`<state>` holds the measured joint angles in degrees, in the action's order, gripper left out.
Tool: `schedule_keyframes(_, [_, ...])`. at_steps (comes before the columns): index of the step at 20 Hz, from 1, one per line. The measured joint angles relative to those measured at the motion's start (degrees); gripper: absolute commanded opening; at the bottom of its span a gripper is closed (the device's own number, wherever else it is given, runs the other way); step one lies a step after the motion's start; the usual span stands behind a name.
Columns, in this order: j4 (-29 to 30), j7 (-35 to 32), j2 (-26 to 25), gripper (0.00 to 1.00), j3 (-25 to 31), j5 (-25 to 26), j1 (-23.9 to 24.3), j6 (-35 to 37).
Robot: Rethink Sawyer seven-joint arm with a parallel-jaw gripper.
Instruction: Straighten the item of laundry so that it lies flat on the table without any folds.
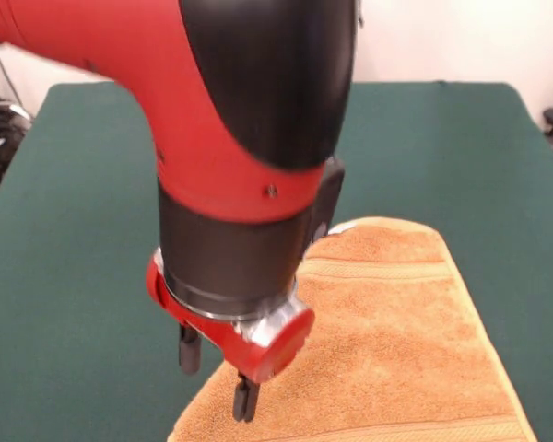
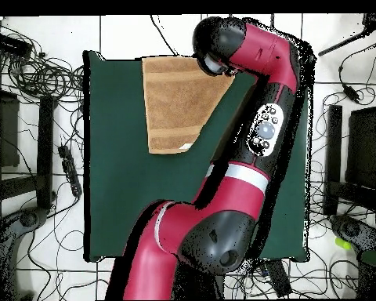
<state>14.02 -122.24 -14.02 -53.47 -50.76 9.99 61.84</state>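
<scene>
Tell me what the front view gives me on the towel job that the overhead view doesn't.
Front view only: the gripper with its two dark fingers spread apart, one at the towel's edge, the other beside it over the green table; also the towel's woven stripe band up close. Overhead view only: the towel's whole outline at the table's edge, one side hidden under the arm, plus cables on the floor. Both show the orange-tan towel spread on green cloth.

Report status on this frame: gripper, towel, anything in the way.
Gripper open, one finger over the towel, one over the table. Towel spread, far corner looks turned over. Nothing else on the table.
</scene>
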Motion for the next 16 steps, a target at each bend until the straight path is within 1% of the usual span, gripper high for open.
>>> schedule_keyframes(1, [-0.70, -0.95, -1.23, 1.00, -0.84, -0.39, 0.06, 0.00])
schedule_keyframes(7, [-1.44, -2.65, -3.19, 1.00, -2.01, -1.17, -0.07, 0.00])
schedule_keyframes(12, [-1.43, -2.88, -3.75, 1.00, -2.32, -1.56, -0.09, -0.01])
schedule_keyframes(16, [-0.45, -2.88, -3.10, 1.00, -2.00, -1.40, -0.63, 0.00])
